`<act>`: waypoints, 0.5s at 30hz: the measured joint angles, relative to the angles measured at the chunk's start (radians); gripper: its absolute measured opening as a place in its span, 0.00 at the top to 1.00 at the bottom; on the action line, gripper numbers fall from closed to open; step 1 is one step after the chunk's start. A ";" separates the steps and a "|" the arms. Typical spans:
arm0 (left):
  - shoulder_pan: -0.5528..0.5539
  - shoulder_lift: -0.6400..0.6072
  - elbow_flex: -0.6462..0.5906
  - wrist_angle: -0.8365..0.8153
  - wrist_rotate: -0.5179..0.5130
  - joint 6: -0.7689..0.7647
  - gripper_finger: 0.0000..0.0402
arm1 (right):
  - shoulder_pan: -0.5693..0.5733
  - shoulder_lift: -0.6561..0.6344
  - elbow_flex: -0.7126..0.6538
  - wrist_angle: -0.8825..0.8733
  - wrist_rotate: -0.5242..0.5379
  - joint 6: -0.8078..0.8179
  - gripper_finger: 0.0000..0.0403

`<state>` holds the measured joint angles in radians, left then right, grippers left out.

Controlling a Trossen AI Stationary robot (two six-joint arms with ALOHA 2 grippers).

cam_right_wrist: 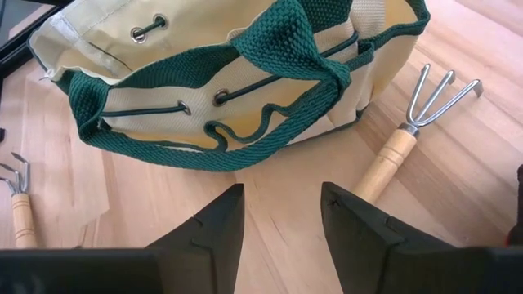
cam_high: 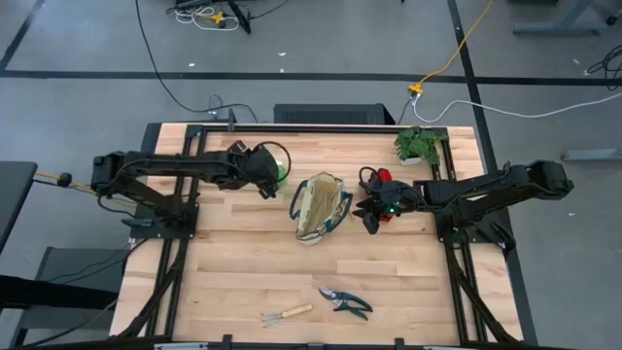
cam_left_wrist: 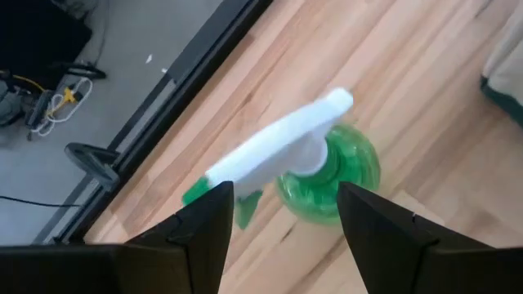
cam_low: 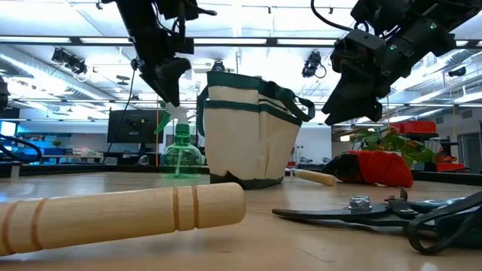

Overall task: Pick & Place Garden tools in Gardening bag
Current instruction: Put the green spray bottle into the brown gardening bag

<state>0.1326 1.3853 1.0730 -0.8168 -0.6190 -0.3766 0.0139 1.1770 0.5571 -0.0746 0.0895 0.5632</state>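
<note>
both arms up, tools spread around the bag

over on the left of the high view, the left gripper (cam_high: 264,175) is poised above the green spray bottle (cam_high: 280,167), in the upper middle of the frame. its wrist view shows the two fingers (cam_left_wrist: 204,233) spread wide on either side of the white spray top (cam_left_wrist: 282,151), nothing between them touching, so it is released. in the low view that gripper (cam_low: 167,84) hangs just above the bottle (cam_low: 181,154), clear of it.

centre frame, the gardening bag (cam_high: 319,206) sits upright on the wooden table (cam_high: 243,262), mouth open. below it, near the bottom edge, lie a hand rake (cam_high: 287,313) and, just to its right, the pruning shears (cam_high: 346,303).

moving right, the right gripper (cam_high: 372,216) hovers beside the bag, over the red-and-black gloves (cam_high: 385,182), which seem to lie under the arm, though much of them is hidden. its wrist view shows the fingers (cam_right_wrist: 216,224) parted and empty, the bag's green strap (cam_right_wrist: 286,49) ahead and a second hand rake (cam_right_wrist: 413,122) lying by the bag's base. upper right, the potted plant (cam_high: 420,144) stands at the table's edge.
</note>
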 joint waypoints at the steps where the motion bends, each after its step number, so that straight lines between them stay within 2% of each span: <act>1: -0.003 -0.011 0.000 0.003 0.016 -0.001 0.44 | 0.000 0.000 0.000 0.000 0.000 0.000 0.59; 6: -0.021 -0.076 0.001 -0.095 0.082 -0.042 0.44 | 0.000 0.000 0.000 -0.003 0.000 0.000 0.59; 11: -0.030 -0.128 0.000 -0.253 0.000 -0.114 0.44 | 0.000 0.000 0.000 0.002 0.002 -0.001 0.59; 15: -0.029 -0.146 0.000 -0.252 -0.048 -0.072 0.44 | 0.000 0.000 0.000 0.006 0.007 -0.003 0.59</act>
<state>0.1036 1.2388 1.0725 -1.0685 -0.6671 -0.4490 0.0139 1.1770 0.5571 -0.0685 0.0967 0.5598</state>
